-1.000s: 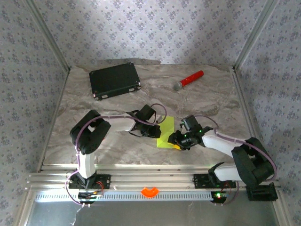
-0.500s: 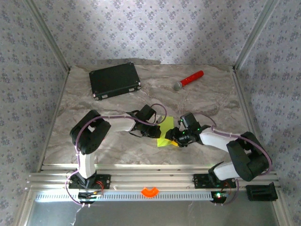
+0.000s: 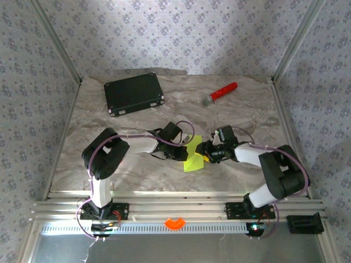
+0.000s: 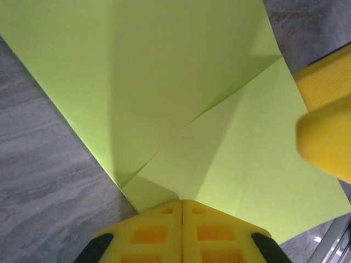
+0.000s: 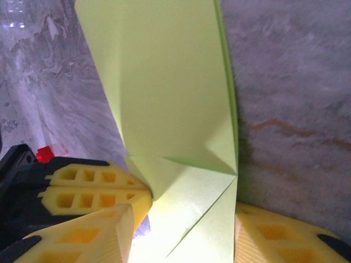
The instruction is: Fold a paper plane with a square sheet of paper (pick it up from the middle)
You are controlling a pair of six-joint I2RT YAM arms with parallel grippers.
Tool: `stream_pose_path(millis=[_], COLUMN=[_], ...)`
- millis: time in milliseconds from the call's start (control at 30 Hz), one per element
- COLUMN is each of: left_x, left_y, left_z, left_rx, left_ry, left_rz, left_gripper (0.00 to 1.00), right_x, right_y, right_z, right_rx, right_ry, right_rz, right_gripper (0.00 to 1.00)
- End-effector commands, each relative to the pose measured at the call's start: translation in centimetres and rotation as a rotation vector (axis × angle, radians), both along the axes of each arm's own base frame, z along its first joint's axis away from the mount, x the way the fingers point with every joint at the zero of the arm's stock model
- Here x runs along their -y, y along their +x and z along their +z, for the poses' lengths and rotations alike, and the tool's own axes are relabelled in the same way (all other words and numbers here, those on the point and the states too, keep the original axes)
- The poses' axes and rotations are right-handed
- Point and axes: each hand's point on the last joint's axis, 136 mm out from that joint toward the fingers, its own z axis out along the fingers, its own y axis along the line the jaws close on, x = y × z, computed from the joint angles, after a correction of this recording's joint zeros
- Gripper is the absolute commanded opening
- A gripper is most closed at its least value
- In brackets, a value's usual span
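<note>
On the marble table (image 3: 249, 118), a little nearer than its middle, the lime yellow-green sheet of paper (image 3: 193, 155) lies partly folded between the two arms. Diagonal creases cross it, and one flap overlaps the rest. The left claw (image 3: 181, 152) reaches in from the left and is clenched on the sheet's near left edge. In the left wrist view its two yellow fingers (image 4: 156, 233) press flat against each other, with the paper's corner running in between them. The right claw (image 3: 206, 153) comes in from the opposite side and stands released, its jaws well apart. In the right wrist view one yellow finger (image 5: 88, 235) sits to the left of the sheet and the other to the right. The folded paper rises up between them, and a raised flap meets a sharp crease just above the right finger. Whether either pad of the right claw actually presses on the paper cannot be told. The two claws are close together, with only the width of the sheet between them. Toward the back left of the table a black case (image 3: 134, 93) lies flat, and a red-handled microphone (image 3: 220, 92) rests at the back right. Both are well apart from the paper.
</note>
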Motion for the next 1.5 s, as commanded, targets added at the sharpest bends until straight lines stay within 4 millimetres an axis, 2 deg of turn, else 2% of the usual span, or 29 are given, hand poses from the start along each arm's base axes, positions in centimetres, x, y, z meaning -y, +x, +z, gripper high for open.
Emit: stream_pose_path(millis=[0,267,500,667,867,1033,1200,1300,1467], left_x=[-0.6,-0.4,-0.2,0.5,0.5,-1.9,-6.0,-8.6,-11.6], left_y=[-1.2,-1.2,-1.1,-0.8,0.5,2.8,4.9,5.6,6.2], left_z=[-1.7,-1.5,-1.1,0.8,4.5,7.6,9.4,10.4,11.1], left_rx=[-0.035,-0.036,-0.033,-0.01,0.092,0.249,0.356,0.403,0.416], left_ry=[0.054,0.047,0.036,-0.026,-0.097,-0.129,-0.123,-0.124,-0.144], left_rz=[-0.025,-0.026,-0.027,-0.024,0.015,0.155,0.341,0.447,0.553], left_gripper=[0.08,0.08,0.08,0.12,0.17,0.21,0.24,0.35,0.45], right_x=[-0.4,0.0,0.2,0.0,0.4,0.7,1.5,2.2,3.4], right_y=[0.9,1.4,1.5,1.7,1.9,1.5,1.3,1.4,1.3], right_z=[0.4,-0.5,-0.6,0.3,1.8,3.4,5.9,7.5,9.9], right_rx=[0.036,0.044,0.056,0.097,0.149,0.203,0.339,0.398,0.49], right_ry=[0.047,0.067,0.089,0.113,0.089,-0.055,-0.357,-0.494,-0.71], right_rz=[0.015,-0.002,-0.001,0.015,0.011,0.062,0.126,0.124,0.139], right_gripper=[0.45,0.28,0.18,0.1,0.08,0.08,0.07,0.06,0.06])
